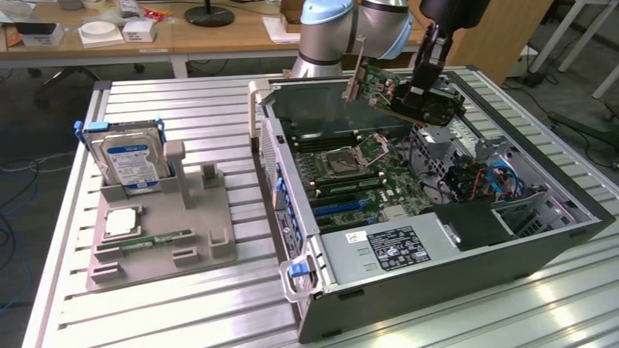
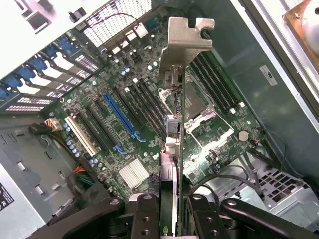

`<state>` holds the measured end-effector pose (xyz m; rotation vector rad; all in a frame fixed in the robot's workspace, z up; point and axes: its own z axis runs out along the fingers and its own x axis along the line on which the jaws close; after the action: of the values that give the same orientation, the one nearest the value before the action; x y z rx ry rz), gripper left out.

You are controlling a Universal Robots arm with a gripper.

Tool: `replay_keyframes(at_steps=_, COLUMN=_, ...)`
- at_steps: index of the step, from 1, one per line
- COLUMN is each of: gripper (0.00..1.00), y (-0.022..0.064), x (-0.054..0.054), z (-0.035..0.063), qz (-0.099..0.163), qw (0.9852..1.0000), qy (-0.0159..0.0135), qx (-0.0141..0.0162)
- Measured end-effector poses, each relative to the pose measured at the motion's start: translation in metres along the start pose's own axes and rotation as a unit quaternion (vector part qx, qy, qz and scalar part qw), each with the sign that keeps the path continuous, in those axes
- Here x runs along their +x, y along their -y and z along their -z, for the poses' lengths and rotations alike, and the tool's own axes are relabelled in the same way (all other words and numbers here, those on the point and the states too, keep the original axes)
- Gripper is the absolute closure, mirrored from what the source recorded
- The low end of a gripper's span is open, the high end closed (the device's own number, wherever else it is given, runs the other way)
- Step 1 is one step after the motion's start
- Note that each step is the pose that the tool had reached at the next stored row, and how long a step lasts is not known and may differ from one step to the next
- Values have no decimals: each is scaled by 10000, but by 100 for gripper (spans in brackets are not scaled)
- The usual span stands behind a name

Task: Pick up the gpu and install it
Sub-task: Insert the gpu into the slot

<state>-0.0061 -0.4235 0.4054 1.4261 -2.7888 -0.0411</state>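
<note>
Ribbed metal surface (image 1: 164, 319) carrying an open computer case (image 1: 435, 290), with wooden desks (image 1: 242, 40) behind. We see the jaws clamped on the gpu (image 1: 375, 83), one finger on each flat face. The card is held in the air above the open side of the case and touches nothing inside it. In the exterior view the card hangs tilted, and its silvery bracket (image 2: 187, 35) is at the end farthest from the jaws. In the wrist view we look along the card's thin edge to the motherboard (image 2: 114, 149) beneath the jaws. The long blue slot (image 2: 119, 114) lies off to one side of the card's line. The processor socket (image 2: 199, 107) and the memory slots (image 2: 217, 82) lie almost straight beyond the jaws. Well apart from the jaws, a grey tray (image 1: 193, 246) holds the hard drive (image 1: 130, 159).

Hazards, as we judge them:
- **Wrong landing place:** if the card goes down on its present line, it would meet the socket or the memory slots rather than an expansion slot. The sideways offset would be the cause.
- **Jammed connector:** the tilt, if kept, would let one corner of the connector enter first and jam or scrape the board.
- **Bracket fouling:** the bracket, leading well ahead of the jaws, could catch the case wall before the card seats.
- **Slipping grip:** a grip on smooth flat faces may let the card pivot once it meets resistance.
- **Snagged cables:** loose cables (image 1: 498, 181) below and beside the jaws could snag.
</note>
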Motion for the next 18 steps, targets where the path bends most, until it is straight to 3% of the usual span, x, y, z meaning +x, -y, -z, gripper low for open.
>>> replay_keyframes(at_steps=9, gripper=74, y=1, x=2, z=0, qz=327, qw=9995, qy=-7, qx=-2)
replay_keyframes(at_steps=18, gripper=74, y=2, x=3, z=0, qz=649, qw=9979, qy=-14, qx=-5)
